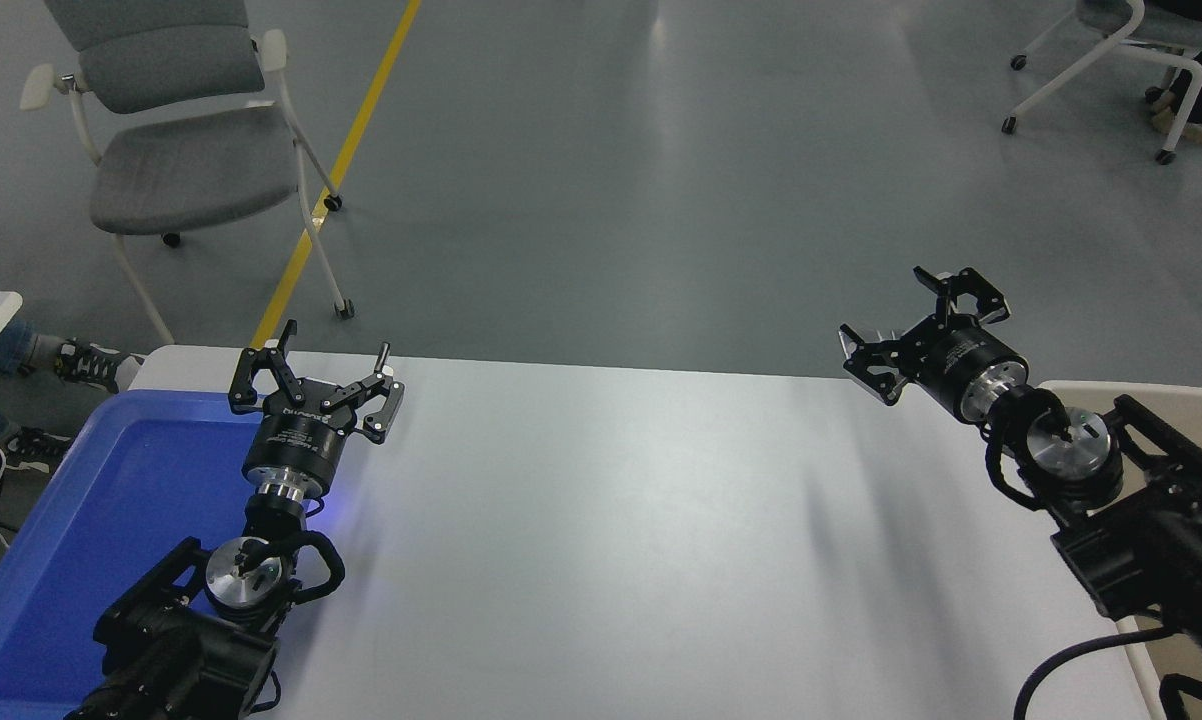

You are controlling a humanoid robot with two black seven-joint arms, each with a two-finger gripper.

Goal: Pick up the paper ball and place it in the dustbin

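The paper ball is not in view. The dustbin (1131,393) shows only as a cream rim and corner at the table's right edge, mostly hidden behind my right arm. My right gripper (916,320) is open and empty, held above the table's far right corner and pointing up and left. My left gripper (316,375) is open and empty, parked at the far left by the blue tray.
A bright blue shallow tray (81,520) lies at the table's left edge. The white table (611,540) spans the middle. A grey chair (176,150) stands beyond the far left, another chair (1101,50) at the top right, with a person's feet near it.
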